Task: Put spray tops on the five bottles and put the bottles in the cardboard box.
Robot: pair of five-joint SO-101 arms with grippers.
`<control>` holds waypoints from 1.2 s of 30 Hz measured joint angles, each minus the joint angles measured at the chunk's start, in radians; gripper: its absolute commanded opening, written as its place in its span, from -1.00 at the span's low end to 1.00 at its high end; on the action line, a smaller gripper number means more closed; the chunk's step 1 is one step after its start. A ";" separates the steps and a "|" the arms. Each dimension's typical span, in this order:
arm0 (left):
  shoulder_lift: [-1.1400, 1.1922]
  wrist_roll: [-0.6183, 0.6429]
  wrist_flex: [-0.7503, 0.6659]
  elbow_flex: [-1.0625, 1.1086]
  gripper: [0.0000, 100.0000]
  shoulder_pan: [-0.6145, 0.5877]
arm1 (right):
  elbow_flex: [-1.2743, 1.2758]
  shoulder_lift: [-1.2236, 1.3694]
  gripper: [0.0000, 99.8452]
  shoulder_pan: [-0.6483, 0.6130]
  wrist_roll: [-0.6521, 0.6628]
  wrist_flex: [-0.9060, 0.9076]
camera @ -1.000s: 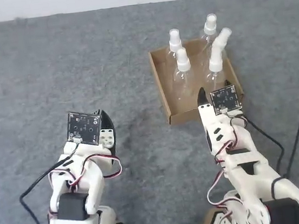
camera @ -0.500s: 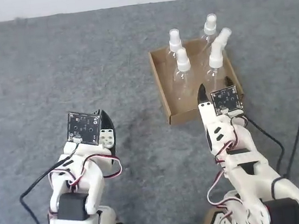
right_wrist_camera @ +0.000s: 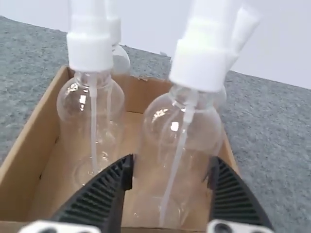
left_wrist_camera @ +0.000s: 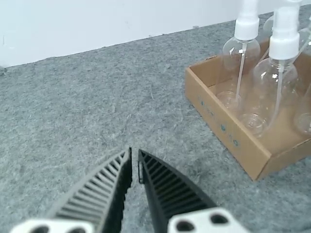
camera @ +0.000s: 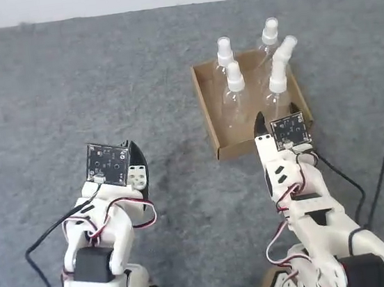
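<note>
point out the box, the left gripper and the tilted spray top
box (camera: 204, 110): high view, on a side wall
left gripper (left_wrist_camera: 134, 151): left wrist view, between its fingertips
tilted spray top (camera: 285, 48): high view, on its white head

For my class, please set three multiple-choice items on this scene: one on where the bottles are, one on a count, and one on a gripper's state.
1. Where do the bottles stand?
A. In the cardboard box
B. Scattered outside it
C. On a shelf

2. How many white spray tops does the high view show?
A. Three
B. Five
C. Seven

3. How are the left gripper's jaws?
A. Wide open
B. Shut on a bottle
C. Shut on nothing

Answers:
1. A, because every bottle stands upright inside the box walls.
2. B, because five white tops rise above the box.
3. C, because in the left wrist view the tips almost meet with nothing between them.
</note>
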 measured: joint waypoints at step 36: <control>0.000 0.000 0.000 0.000 -0.98 0.000 | -0.038 -0.341 -0.44 0.183 0.000 0.382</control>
